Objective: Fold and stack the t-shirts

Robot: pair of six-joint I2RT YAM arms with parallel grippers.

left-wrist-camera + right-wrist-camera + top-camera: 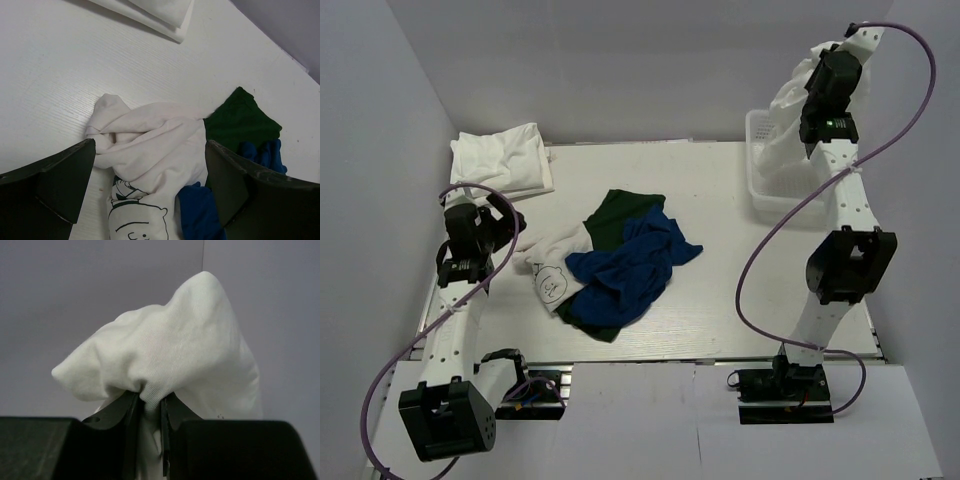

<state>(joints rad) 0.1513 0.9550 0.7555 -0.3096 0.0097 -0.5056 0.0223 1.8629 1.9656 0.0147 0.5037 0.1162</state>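
Left gripper (pixel 150 150): jaws wide apart, holding nothing, well above the left part of the white table (pixel 720 280).
White cloth t-shirt with black cartoon figure (pixel 560 255): crumpled on the table just beyond the left gripper, with one bunched end between the open fingers in the wrist view. No contact.
Royal blue cloth t-shirt (pixel 630 265): crumpled at the table centre, lying over the green one.
Dark green cloth t-shirt (pixel 620 210): under the blue one, showing behind it and in front of it.
Folded plain white t-shirts (pixel 500 160): neat stack at the far-left corner, apart from the pile.
White plastic mesh basket (pixel 770 200): far right on the table.
Right gripper (pixel 150 405): raised above the basket, jaws pressed together on a plain white t-shirt (pixel 170 345), cloth hanging down toward the basket.
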